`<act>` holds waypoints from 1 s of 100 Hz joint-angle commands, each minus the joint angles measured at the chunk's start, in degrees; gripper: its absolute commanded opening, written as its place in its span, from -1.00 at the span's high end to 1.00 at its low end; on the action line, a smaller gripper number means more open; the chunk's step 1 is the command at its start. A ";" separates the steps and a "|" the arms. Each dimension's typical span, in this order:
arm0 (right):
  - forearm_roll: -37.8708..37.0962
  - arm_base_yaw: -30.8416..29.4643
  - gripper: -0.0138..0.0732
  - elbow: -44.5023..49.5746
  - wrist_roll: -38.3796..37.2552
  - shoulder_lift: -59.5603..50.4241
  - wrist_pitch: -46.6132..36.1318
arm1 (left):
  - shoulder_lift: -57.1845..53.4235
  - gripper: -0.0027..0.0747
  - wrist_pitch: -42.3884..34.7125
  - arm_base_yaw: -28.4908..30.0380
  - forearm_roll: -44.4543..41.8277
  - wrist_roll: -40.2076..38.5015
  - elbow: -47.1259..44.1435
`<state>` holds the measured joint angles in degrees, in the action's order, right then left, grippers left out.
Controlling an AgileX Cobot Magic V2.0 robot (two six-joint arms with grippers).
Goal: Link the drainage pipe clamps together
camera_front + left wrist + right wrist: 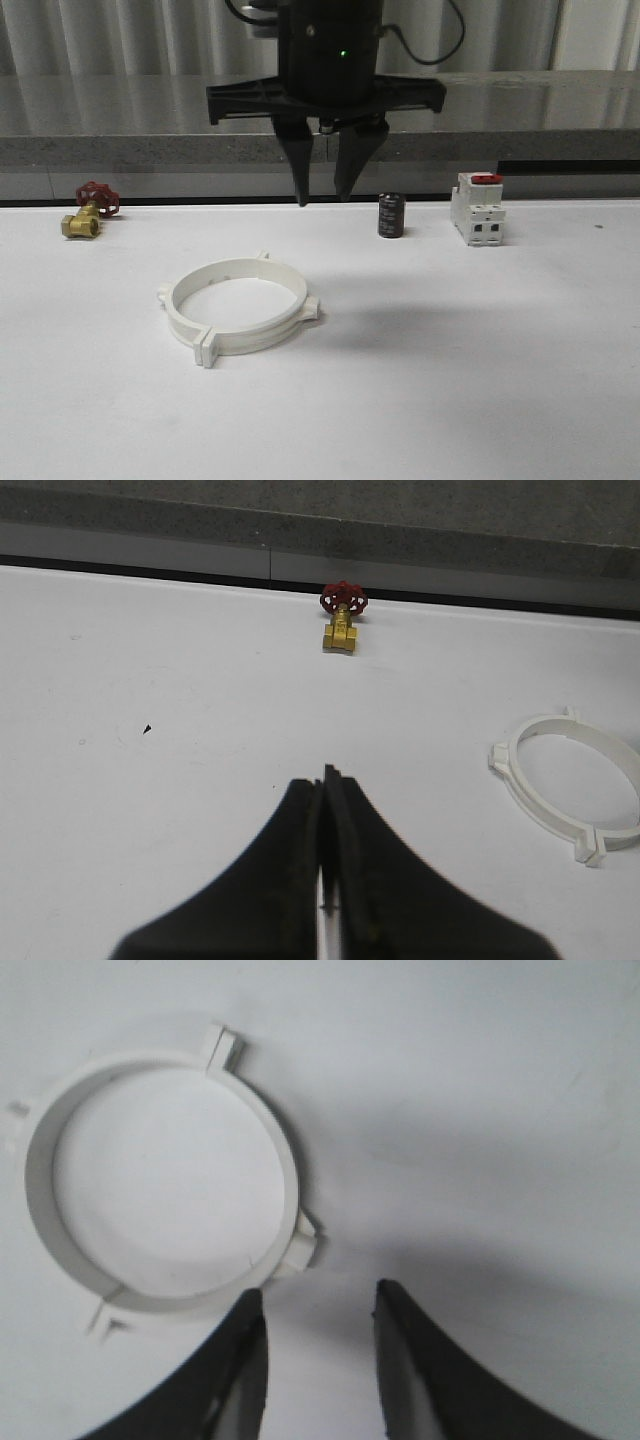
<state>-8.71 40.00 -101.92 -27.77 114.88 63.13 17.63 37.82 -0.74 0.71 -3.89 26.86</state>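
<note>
The drainage pipe clamps (238,308) lie joined as one white ring on the table (480,380), nearer the camera than the brass valve (88,212), with the right gripper (324,195) parted above them and the left gripper (328,880) closed on nothing

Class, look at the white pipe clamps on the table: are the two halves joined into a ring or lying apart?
Joined. The drainage pipe clamps form one closed ring, their end tabs meeting, and it lies flat on the table.
</note>
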 commanded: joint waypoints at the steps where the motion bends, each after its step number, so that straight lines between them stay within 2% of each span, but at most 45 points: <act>1: 0.00 -0.73 0.35 -1.15 12.10 -4.98 3.27 | 0.44 0.99 -4.80 0.04 0.31 -0.01 1.52; 21: 1.46 -3.64 0.82 1.52 25.66 -8.60 7.68 | 0.44 0.99 -4.80 0.04 0.31 -0.01 1.52; 34: 3.55 -6.88 0.83 5.64 30.69 -11.89 7.76 | 0.44 0.99 -4.80 0.04 0.31 -0.01 1.52; 60: 5.76 -15.78 0.83 14.92 27.77 -19.22 3.84 | 0.44 0.99 -4.80 0.04 0.31 -0.01 1.52; 100: 6.59 -30.68 0.83 25.04 16.68 -31.29 0.24 | 0.44 0.99 -4.80 0.04 0.31 -0.01 1.52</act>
<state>-2.10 12.18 -77.49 -8.99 88.16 65.23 17.63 37.82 -0.74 0.71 -3.89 26.86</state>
